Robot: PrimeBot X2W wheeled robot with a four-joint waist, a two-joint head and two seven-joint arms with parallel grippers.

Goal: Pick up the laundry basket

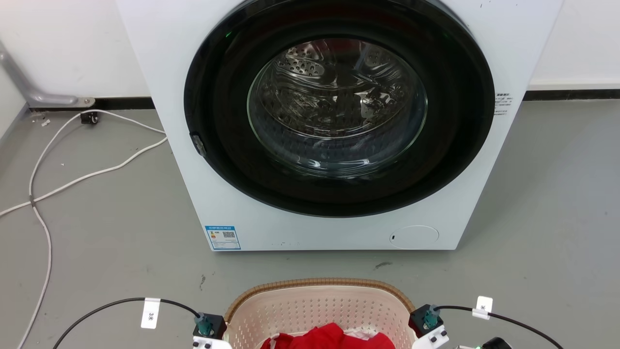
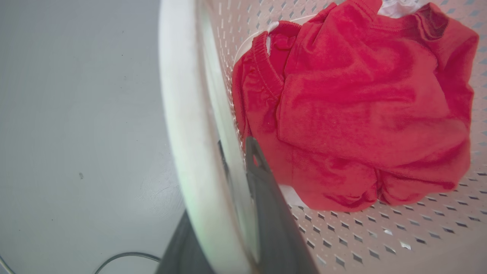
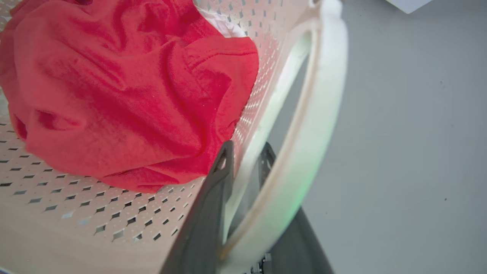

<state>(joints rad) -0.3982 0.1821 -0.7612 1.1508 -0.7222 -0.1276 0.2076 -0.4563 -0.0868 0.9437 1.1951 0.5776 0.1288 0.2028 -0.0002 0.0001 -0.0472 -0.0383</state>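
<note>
The laundry basket (image 1: 319,310), pale pink-cream perforated plastic with a brown woven-look rim, sits at the bottom edge of the head view in front of the washing machine. It holds a crumpled red garment (image 2: 365,110) over a bit of white cloth. My left gripper (image 2: 237,146) straddles the basket's left wall beneath the white side handle (image 2: 182,125), one dark finger inside, the other outside, closed on the wall. My right gripper (image 3: 246,154) grips the right wall the same way by its white handle (image 3: 315,125). The red garment (image 3: 121,91) lies just beside the inner finger.
The white front-loading washing machine (image 1: 334,121) stands close behind the basket, its round door shut. White cables (image 1: 72,165) trail across the grey floor at the left. Black cables with white tags (image 1: 150,312) run from both wrists. Bare grey floor lies on each side.
</note>
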